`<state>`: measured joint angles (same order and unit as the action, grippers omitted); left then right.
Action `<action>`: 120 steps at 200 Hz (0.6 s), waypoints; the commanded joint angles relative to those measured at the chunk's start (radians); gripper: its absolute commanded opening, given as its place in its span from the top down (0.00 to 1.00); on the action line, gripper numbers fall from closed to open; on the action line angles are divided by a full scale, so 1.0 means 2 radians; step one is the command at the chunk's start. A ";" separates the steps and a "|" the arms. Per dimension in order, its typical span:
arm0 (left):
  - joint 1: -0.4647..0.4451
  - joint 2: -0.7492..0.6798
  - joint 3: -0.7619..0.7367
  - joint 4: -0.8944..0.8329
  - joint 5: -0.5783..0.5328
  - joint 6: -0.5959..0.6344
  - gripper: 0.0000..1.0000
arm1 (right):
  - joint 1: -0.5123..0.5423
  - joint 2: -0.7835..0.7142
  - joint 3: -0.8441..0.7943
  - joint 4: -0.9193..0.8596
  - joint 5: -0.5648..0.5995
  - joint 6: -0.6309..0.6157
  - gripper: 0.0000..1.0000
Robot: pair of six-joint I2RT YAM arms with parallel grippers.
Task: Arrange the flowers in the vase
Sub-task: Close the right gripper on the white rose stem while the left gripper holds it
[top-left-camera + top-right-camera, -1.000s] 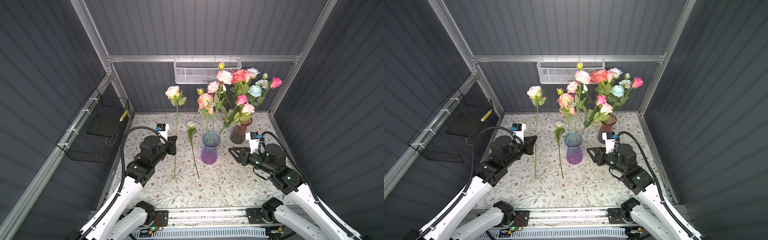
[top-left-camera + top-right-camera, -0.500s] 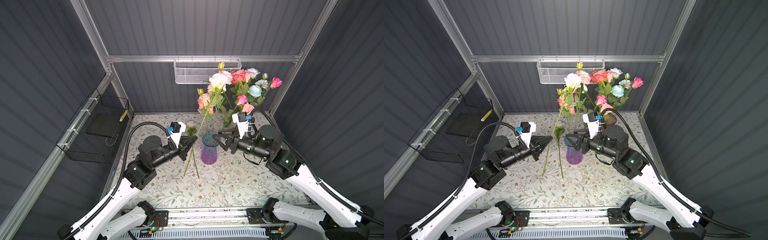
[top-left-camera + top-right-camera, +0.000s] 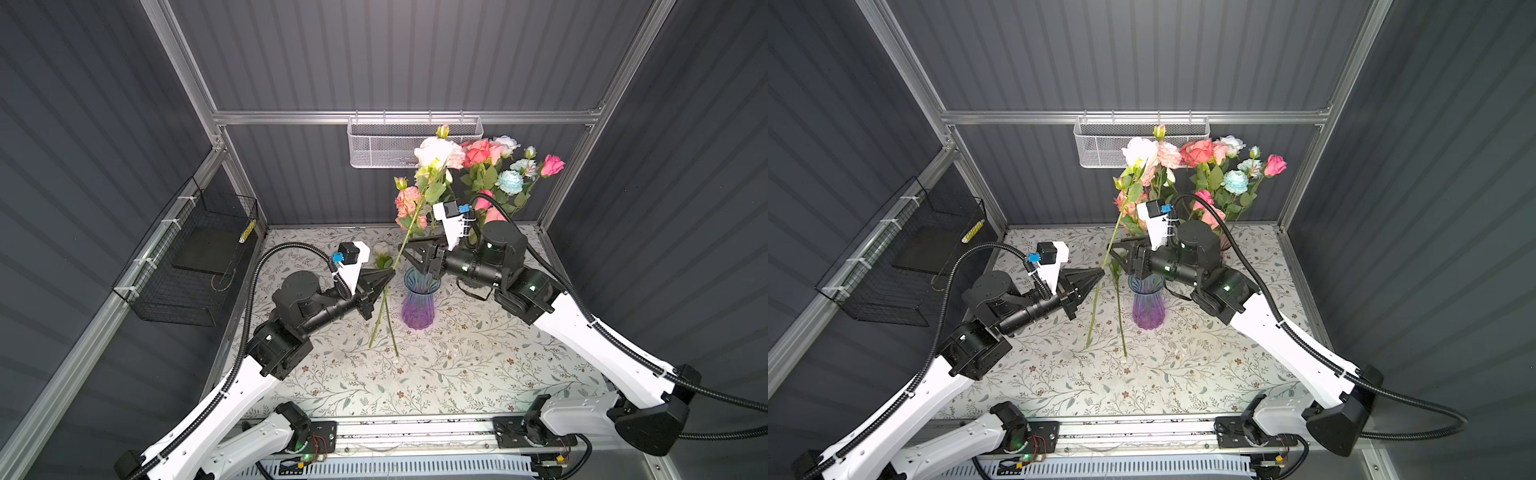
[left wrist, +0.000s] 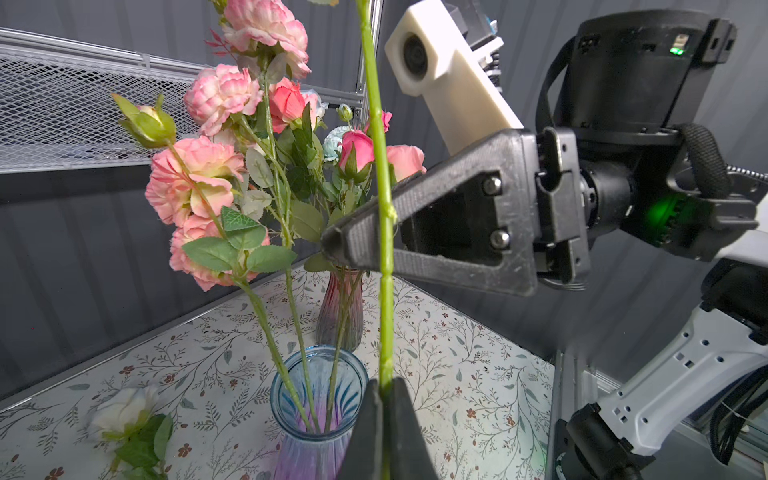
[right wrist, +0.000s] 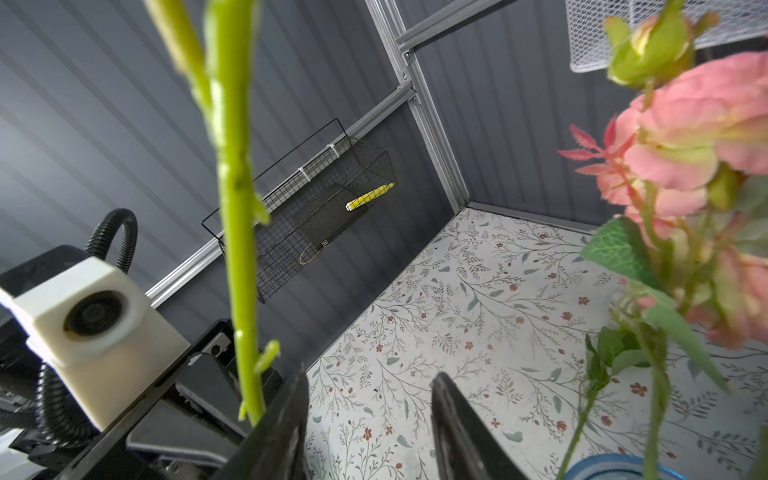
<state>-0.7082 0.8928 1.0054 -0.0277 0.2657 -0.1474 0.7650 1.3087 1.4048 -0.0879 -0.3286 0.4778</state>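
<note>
Both top views: since a second ago both arms have swung in to the vase (image 3: 419,301). The white rose (image 3: 432,151) now leans over it, its stem end still outside, above the bench (image 3: 457,374), so it is judged not yet inserted.
Left wrist: left tool (image 4: 384,386) clenched on the stem, arm held high.
Right wrist: right tool (image 5: 370,380) raised near the vase mouth, jaws apart and empty, stem just beside one finger.
</note>
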 commanded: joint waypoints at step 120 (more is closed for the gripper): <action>-0.002 0.025 0.022 0.005 -0.051 -0.009 1.00 | 0.012 0.012 0.042 0.005 -0.025 -0.008 0.53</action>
<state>-0.7082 0.9493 1.0264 -0.0242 0.1532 -0.1455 0.7837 1.2934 1.4261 -0.0757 -0.3641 0.4820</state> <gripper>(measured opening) 0.067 0.480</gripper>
